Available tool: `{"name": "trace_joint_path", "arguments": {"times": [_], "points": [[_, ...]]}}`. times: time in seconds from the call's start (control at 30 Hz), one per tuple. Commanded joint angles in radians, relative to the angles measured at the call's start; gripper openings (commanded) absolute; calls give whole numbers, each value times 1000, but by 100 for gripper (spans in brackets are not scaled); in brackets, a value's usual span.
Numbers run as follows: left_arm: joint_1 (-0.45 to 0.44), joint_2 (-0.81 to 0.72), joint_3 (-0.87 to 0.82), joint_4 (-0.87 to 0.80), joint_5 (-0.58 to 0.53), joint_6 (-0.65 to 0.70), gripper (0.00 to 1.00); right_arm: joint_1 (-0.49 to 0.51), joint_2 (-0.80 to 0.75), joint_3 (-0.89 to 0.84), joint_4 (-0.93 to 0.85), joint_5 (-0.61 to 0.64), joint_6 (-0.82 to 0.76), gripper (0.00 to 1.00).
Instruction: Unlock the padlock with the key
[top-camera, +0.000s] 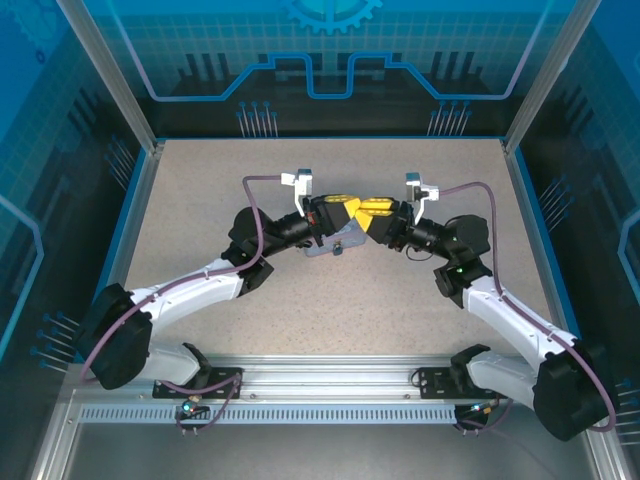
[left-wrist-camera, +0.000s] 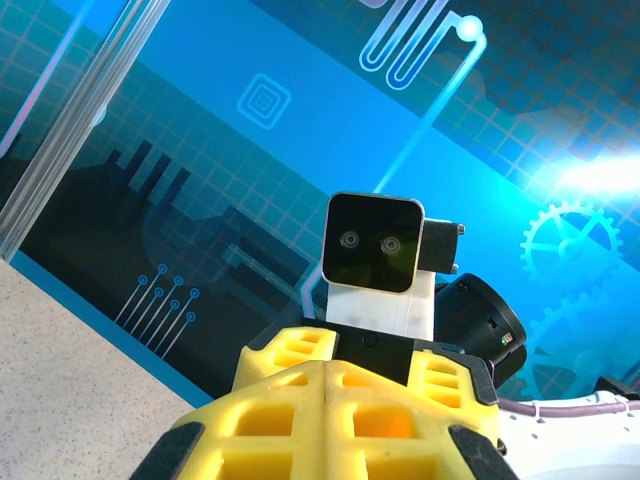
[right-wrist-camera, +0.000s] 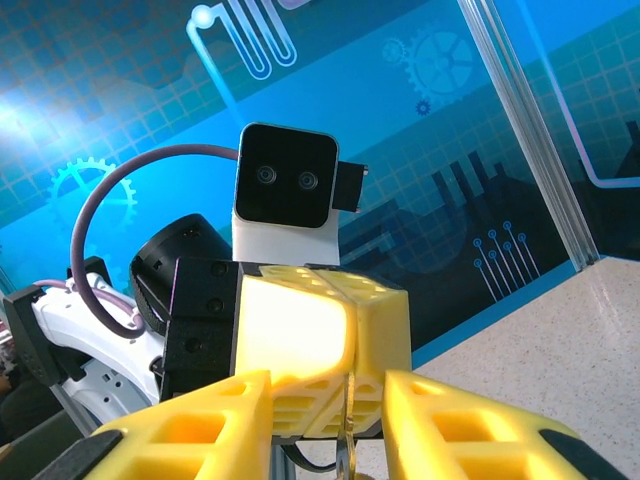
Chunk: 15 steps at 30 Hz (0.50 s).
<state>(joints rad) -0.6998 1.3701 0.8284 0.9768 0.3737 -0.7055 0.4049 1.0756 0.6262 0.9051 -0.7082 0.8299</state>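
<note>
Top external: padlock (top-camera: 333, 246) just below fingers (top-camera: 341, 209)

Left arm (top-camera: 195, 285), right arm (top-camera: 510, 320): white links, black round joints, purple cable (top-camera: 265, 178) looping each. Left gripper (top-camera: 346, 212), right gripper (top-camera: 370, 212): yellow lattice fingers (right-wrist-camera: 190, 425), black trim. Wrist camera (right-wrist-camera: 288, 175): white block, black face, twin lenses. Green light (top-camera: 457, 269) on right arm.
</note>
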Motion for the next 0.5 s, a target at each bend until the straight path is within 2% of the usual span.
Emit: {"name": "trace_joint_path", "arguments": {"times": [0.0, 0.47], "points": [[-5, -17, 9, 24, -29, 23, 0, 11, -40, -21, -14, 5, -20, 32], [-4, -22, 14, 5, -36, 37, 0, 12, -59, -37, -51, 10, -26, 20]]}}
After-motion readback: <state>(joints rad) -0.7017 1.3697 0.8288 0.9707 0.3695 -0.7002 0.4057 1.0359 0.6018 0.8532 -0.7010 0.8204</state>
